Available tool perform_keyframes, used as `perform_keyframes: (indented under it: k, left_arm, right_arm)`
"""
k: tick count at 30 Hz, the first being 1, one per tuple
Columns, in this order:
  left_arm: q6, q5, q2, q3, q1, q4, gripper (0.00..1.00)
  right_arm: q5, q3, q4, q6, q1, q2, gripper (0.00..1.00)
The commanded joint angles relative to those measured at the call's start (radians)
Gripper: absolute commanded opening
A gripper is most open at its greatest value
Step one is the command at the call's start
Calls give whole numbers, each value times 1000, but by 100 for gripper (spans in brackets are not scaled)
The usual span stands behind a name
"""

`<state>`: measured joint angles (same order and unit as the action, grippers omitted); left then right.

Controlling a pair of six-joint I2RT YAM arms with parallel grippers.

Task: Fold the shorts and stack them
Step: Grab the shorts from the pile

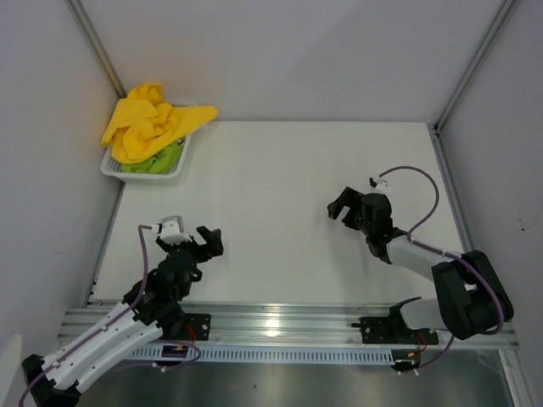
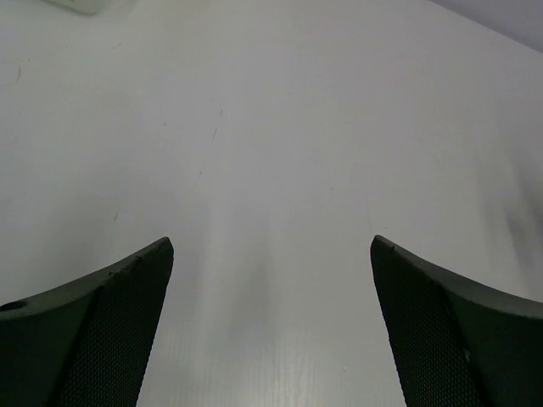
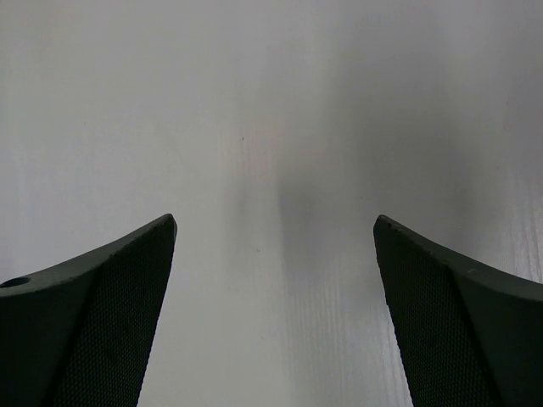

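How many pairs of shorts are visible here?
2. The yellow shorts lie on top in the white basket at the far left; the green shorts lie beneath them. More may be hidden below.

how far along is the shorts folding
Nothing looks done: the yellow shorts and green shorts lie crumpled in the basket. Nothing is in hand: the left claw and right claw hang open over the table. Still to do: take both out, fold, stack.

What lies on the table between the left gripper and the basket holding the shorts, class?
Nothing but bare table between the left gripper and the basket with the shorts, as the top external view shows.
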<state>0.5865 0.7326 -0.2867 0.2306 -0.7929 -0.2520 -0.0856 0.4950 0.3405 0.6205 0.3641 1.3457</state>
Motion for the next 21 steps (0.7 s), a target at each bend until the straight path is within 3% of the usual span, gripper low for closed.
perform_keyframes:
  k: [1, 7, 13, 15, 17, 21]
  left_arm:
    - [71, 12, -106, 79, 58, -47, 99]
    - [183, -436, -169, 228, 447, 84, 99]
    - [317, -737, -440, 420, 843, 184, 99]
    - [383, -896, -559, 452, 972, 238, 99]
    - [404, -955, -636, 519, 1044, 303, 99]
    - [418, -941, -810, 627, 1083, 316, 99]
  right_arm:
    - [-35, -6, 37, 1, -2, -59, 99]
    - [-55, 25, -18, -25, -2, -80, 99]
    - [-52, 11, -5, -21, -5, -88, 100]
    - [-48, 11, -1, -22, -5, -91, 99]
    - [-52, 8, -3, -21, -4, -97, 100]
    - [-59, 7, -5, -24, -5, -111, 100]
